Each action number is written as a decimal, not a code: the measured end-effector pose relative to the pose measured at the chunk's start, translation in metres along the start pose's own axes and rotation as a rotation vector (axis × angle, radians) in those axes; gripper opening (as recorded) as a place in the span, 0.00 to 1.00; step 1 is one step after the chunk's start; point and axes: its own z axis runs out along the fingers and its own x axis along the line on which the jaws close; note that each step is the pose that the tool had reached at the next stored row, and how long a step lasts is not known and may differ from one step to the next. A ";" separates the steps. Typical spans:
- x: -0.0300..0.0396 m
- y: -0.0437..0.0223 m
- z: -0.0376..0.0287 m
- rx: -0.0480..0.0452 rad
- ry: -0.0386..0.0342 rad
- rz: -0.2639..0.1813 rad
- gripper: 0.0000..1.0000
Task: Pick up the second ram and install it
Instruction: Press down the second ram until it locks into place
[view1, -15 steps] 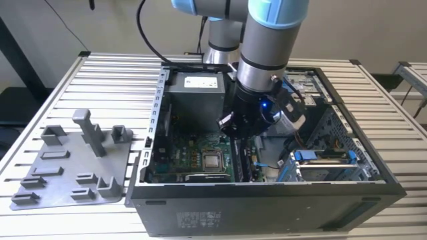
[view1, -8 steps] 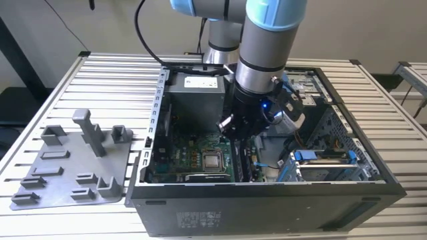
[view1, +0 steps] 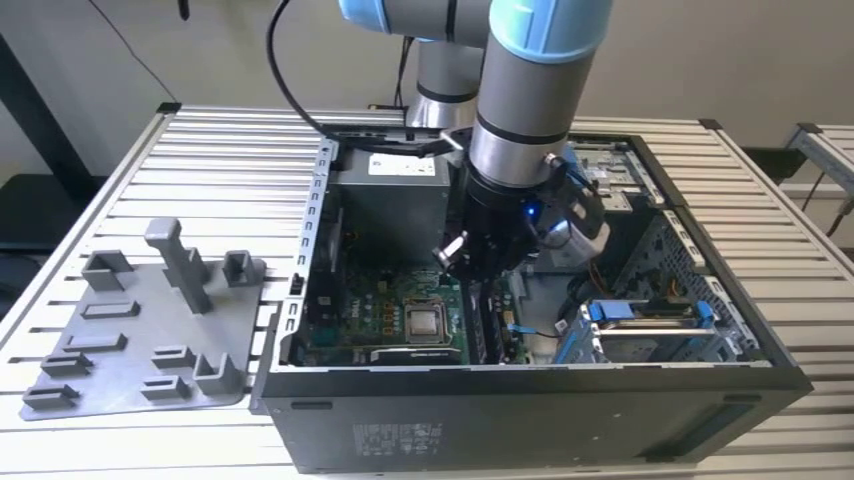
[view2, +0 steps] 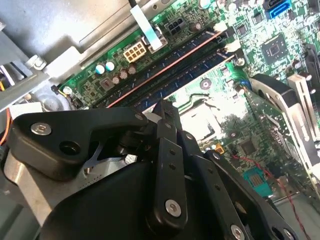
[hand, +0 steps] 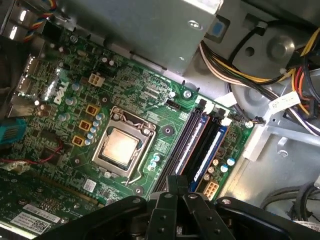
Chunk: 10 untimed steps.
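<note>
My gripper reaches down inside the open computer case, low over the motherboard. Its black fingers are shut, and nothing shows between them. The tips hover over the near end of the row of black and blue memory slots, beside the silver processor. A long dark stick, the second ram as far as I can tell, sits in the slot nearest the processor, in line with my fingertips. The slots run diagonally just beyond the tips in the second wrist view.
A grey plastic fixture plate with an upright post lies on the slatted table at the exterior view's left. Inside the case are the power supply, bundled cables and a drive cage. The case walls close in around the arm.
</note>
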 end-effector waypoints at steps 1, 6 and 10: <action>0.0000 0.0000 0.0000 0.0003 -0.0004 -0.014 0.11; 0.0001 0.0000 0.0000 0.0023 -0.0029 -0.092 0.11; 0.0001 0.0000 0.0000 0.0043 -0.0058 -0.159 0.11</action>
